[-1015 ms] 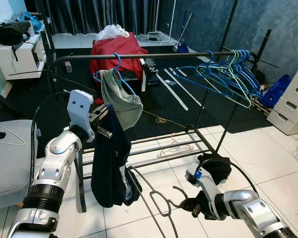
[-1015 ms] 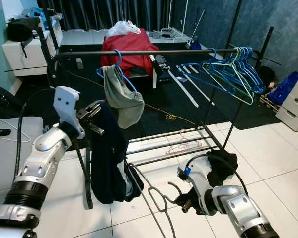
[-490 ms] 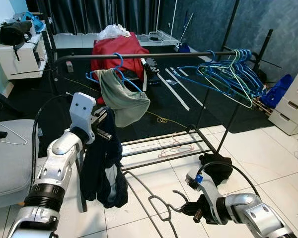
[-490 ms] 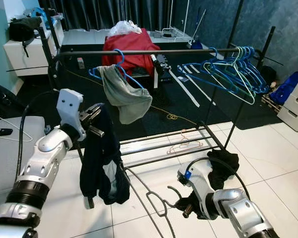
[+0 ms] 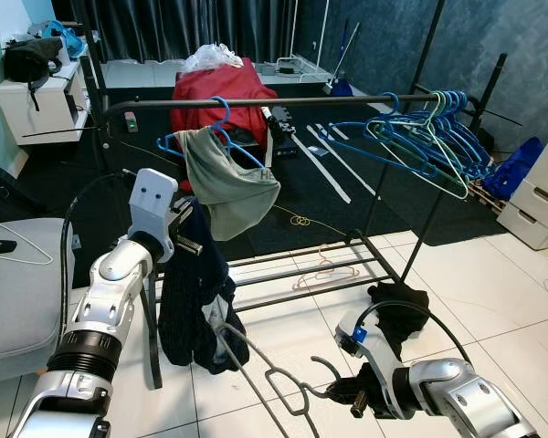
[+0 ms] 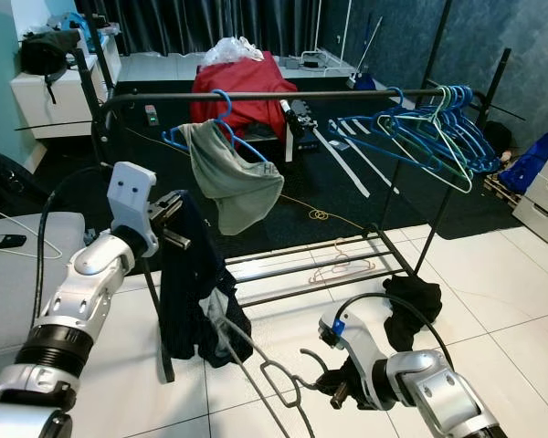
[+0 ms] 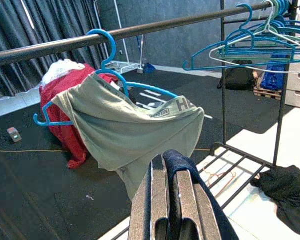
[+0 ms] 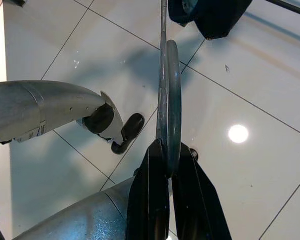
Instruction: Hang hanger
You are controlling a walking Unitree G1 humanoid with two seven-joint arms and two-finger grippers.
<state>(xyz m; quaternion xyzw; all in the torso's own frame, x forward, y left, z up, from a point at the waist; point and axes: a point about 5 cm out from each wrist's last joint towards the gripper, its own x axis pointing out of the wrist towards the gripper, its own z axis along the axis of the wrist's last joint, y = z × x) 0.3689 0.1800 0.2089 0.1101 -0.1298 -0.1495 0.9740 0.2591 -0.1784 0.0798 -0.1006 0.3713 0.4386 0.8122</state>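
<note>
White tiled floor [image 5: 493, 292]: left gripper [image 7: 171, 200] pinches the navy garment [image 5: 194, 301]; right wrist view shows right gripper [image 8: 166, 172] clamping the grey hanger [image 5: 279, 383].

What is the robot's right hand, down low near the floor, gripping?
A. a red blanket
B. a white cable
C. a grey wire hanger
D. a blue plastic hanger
C: the right hand is closed on the hook end of the grey wire hanger, whose wire runs up toward the dark garment held by the left hand.
</note>
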